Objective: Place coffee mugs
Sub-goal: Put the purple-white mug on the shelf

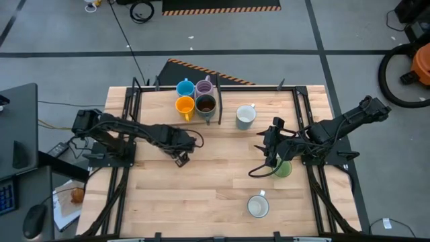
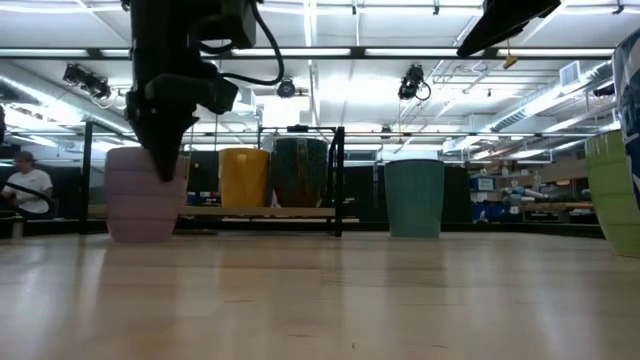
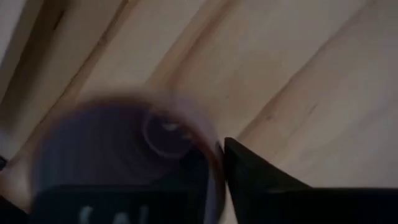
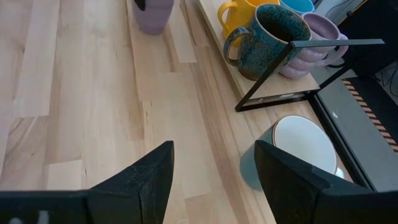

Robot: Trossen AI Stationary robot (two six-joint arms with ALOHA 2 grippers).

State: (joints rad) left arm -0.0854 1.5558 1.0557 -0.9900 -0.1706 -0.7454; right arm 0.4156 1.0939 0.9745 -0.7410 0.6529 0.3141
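Note:
My left gripper (image 1: 181,156) is low over the table's middle-left, shut on a lilac mug (image 2: 145,195) that stands on the wood; the gripper hides it in the high view. My right gripper (image 4: 211,149) hovers open over bare wood at the right, touching nothing. A green mug (image 1: 284,169) sits just near it. A mug, teal outside and white inside (image 1: 246,117), stands beside the rack. A white mug (image 1: 258,206) stands near the front edge. Blue (image 1: 185,88), lilac (image 1: 204,87), orange (image 1: 185,106) and dark speckled (image 1: 205,105) mugs sit on the rack. My left gripper holds the lilac mug by its rim (image 3: 208,146), coming from above and pointing down. One finger (image 3: 255,177) is outside the wall; the other seems to be inside the hollow, where it is too dark to see. The mug stands upright with its base (image 2: 143,235) on the table.
A black wire rack (image 4: 292,68) stands at the table's far edge, holding the four mugs. Black frame rails (image 1: 131,107) run along the left and right sides. Open wood lies in the middle and near-left (image 1: 188,202). A person (image 2: 25,185) sits far behind.

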